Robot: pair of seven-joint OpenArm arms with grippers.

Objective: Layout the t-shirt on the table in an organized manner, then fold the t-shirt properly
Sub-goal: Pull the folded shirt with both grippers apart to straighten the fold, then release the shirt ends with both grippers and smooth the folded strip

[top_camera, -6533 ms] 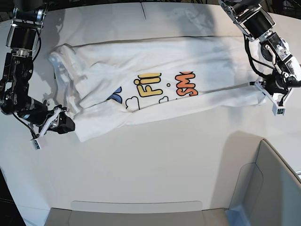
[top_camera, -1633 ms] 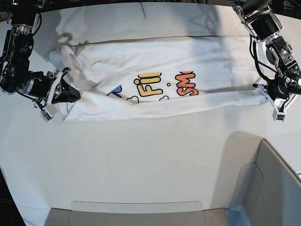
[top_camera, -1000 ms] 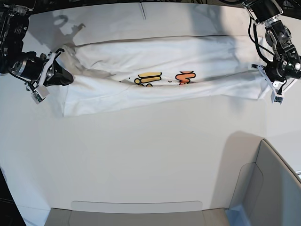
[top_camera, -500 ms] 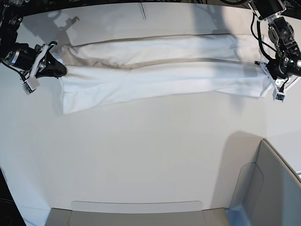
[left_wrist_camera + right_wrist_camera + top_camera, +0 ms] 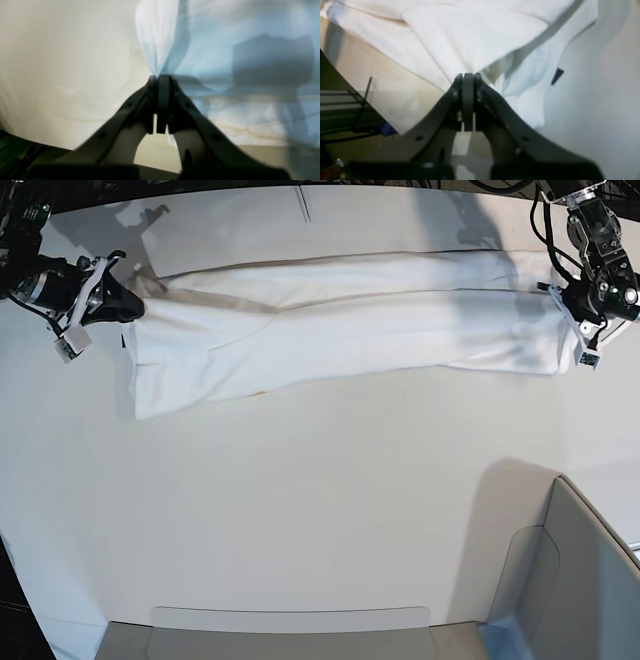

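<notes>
The t-shirt (image 5: 340, 330), white and folded over on itself so that almost none of its print shows, lies stretched into a long band across the far part of the table (image 5: 320, 510), running from one side of the base view to the other. Its near edge sags lower at the base view's left end, where a corner of cloth (image 5: 150, 395) reaches furthest toward the camera. The left hand (image 5: 575, 315), at the base view's right end of the band, is clamped on the cloth; the left wrist view shows its two fingers (image 5: 163, 100) pressed together with a pinch of fabric (image 5: 156, 45) fanning up out of the tips, though that view is blurred. The right hand (image 5: 125, 300), at the opposite end, is likewise closed on the shirt: in the right wrist view its fingers (image 5: 468, 100) meet at a gathered fold of white cloth (image 5: 470, 37), and a small black neck tag (image 5: 557, 75) shows on the fabric just to one side. Both arms cast shadows on the table's far edge. A grey-white bin wall (image 5: 570, 580) stands at the near corner of the base view, well apart from the shirt
</notes>
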